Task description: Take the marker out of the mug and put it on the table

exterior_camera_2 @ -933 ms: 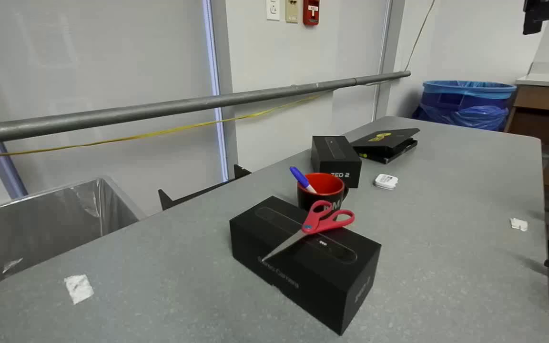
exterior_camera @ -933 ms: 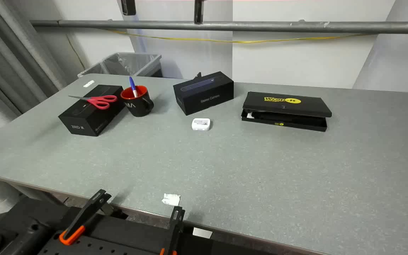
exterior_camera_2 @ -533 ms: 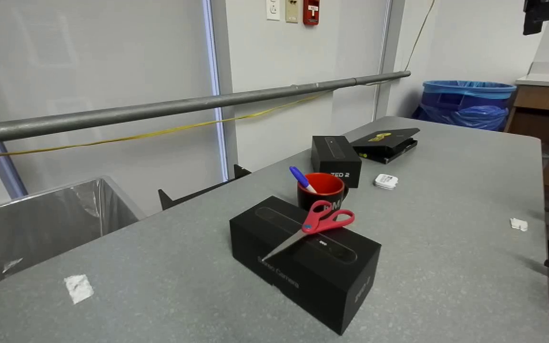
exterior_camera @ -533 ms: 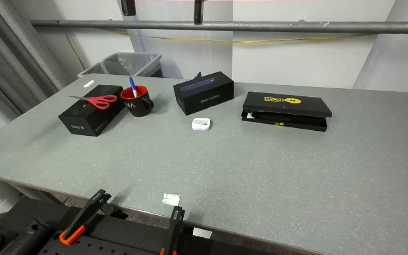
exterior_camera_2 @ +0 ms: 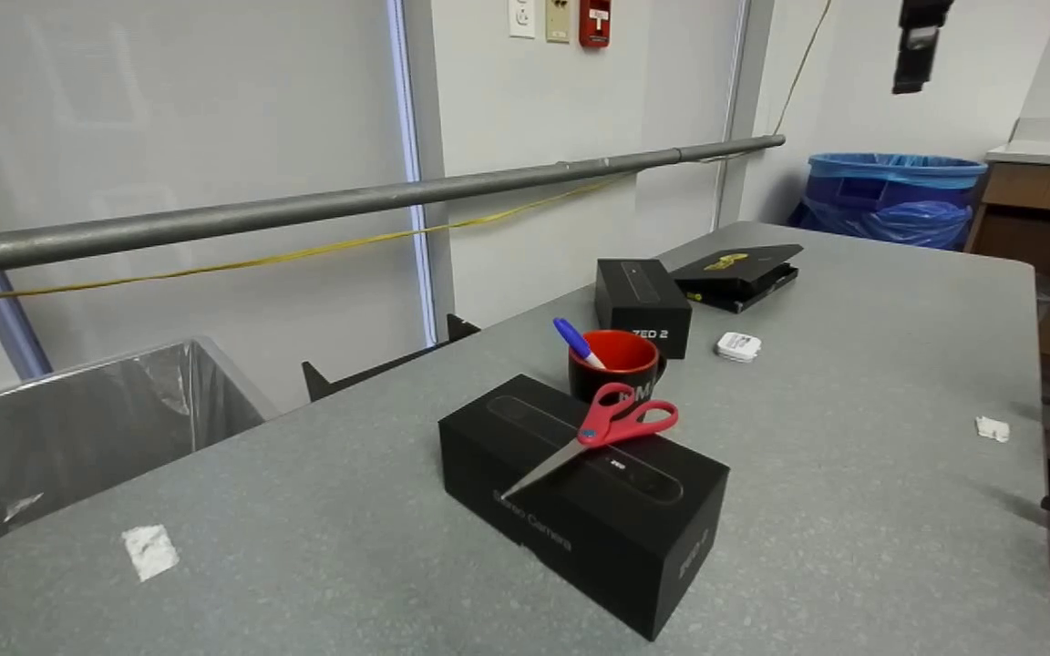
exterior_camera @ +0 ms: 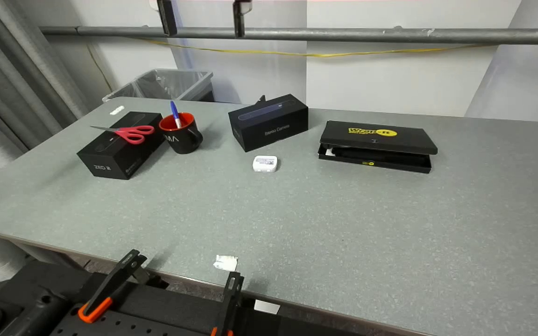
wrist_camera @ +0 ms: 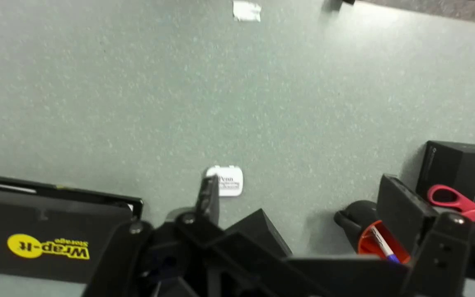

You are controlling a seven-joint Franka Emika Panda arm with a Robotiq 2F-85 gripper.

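My gripper (exterior_camera: 204, 34), jaws wide and empty, moves nearer the red-lined mug (exterior_camera: 182, 142) below and to one side, so reaching its blue-capped marker (exterior_camera: 175, 114) seems begun.

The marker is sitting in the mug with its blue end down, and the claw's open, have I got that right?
Not quite: the marker is in the mug, but its blue end points up and pokes out, as both exterior views show. The claw is open, as you say.
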